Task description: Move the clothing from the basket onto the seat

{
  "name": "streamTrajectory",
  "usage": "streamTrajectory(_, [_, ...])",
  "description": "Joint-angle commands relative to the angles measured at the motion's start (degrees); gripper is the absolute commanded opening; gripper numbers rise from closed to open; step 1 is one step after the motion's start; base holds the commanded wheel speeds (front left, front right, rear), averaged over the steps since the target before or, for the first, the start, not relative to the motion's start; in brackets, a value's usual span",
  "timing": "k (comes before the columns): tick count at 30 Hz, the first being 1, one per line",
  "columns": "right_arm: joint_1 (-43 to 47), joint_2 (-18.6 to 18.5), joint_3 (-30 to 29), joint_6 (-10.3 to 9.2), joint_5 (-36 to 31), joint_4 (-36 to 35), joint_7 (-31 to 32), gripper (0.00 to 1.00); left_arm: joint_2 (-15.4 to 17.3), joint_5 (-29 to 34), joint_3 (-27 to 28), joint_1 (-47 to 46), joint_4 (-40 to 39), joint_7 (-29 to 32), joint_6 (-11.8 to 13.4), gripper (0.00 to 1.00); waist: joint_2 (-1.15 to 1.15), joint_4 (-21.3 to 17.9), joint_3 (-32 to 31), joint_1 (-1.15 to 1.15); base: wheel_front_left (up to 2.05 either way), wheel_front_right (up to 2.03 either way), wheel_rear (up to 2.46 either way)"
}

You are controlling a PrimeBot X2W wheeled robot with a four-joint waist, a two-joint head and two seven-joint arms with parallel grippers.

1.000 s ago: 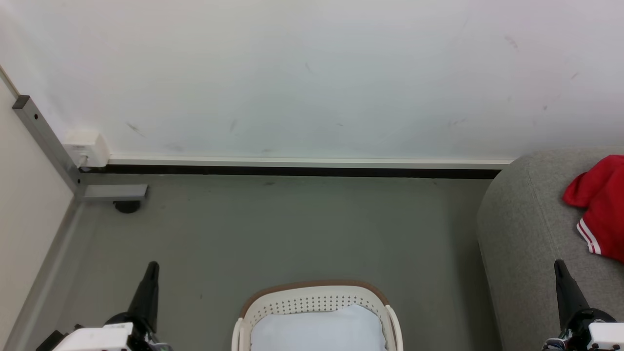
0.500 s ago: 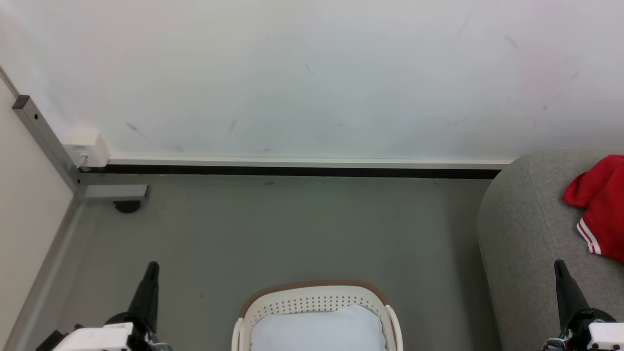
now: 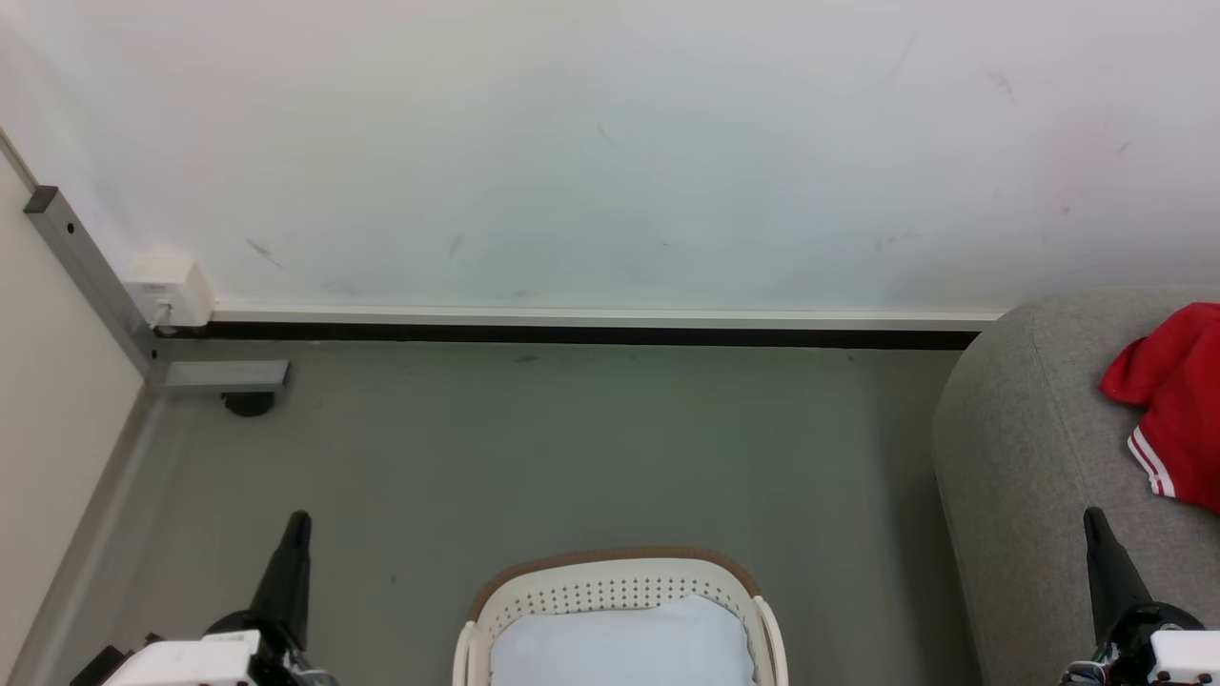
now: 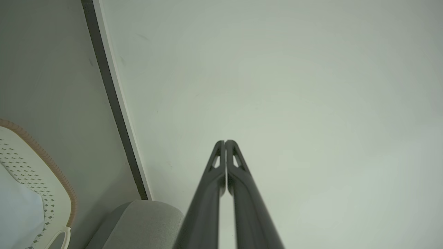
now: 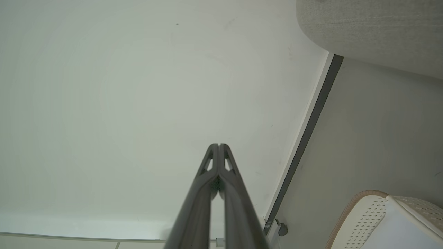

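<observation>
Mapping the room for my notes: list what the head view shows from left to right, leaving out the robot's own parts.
grey metal post → basket → seat → clothing, lying on the seat at the right edge.

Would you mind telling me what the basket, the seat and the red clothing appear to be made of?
The basket looks like matte white moulded plastic, judging by its perforated wall. The seat seems to be grey woven upholstery, from its fine texture. The clothing looks like soft fabric, as it crumples.
</observation>
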Motion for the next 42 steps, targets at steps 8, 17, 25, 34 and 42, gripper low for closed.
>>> streamTrajectory(8, [-0.8, 0.0, -0.2, -0.12, -0.3, -0.2, 0.2, 0.0, 0.1, -0.8, 0.1, -0.5, -0.2, 0.2, -0.2, 0.0, 0.0, 0.0, 0.0, 0.0, 0.0, 0.0, 0.0])
streamTrajectory(17, [-0.8, 0.0, -0.2, -0.12, -0.3, -0.2, 0.2, 0.0, 0.1, -0.8, 0.1, -0.5, -0.2, 0.2, -0.2, 0.0, 0.0, 0.0, 0.0, 0.0, 0.0, 0.0, 0.0])
streamTrajectory(25, [-0.8, 0.0, -0.3, -0.12, -0.3, -0.2, 0.3, 0.0, 0.1, -0.8, 0.1, -0.5, -0.2, 0.2, -0.2, 0.0, 0.0, 0.0, 0.0, 0.0, 0.0, 0.0, 0.0])
streamTrajectory(34, [-0.8, 0.0, -0.3, -0.12, -0.3, -0.2, 0.3, 0.0, 0.1, -0.8, 0.1, -0.5, -0.2, 0.2, -0.2, 0.0, 0.0, 0.0, 0.0, 0.0, 0.0, 0.0, 0.0])
streamTrajectory(42, [-0.8, 0.0, -0.3, -0.12, -0.3, -0.2, 0.3, 0.0, 0.1, -0.8, 0.1, -0.5, -0.2, 0.2, -0.2, 0.0, 0.0, 0.0, 0.0, 0.0, 0.0, 0.0, 0.0])
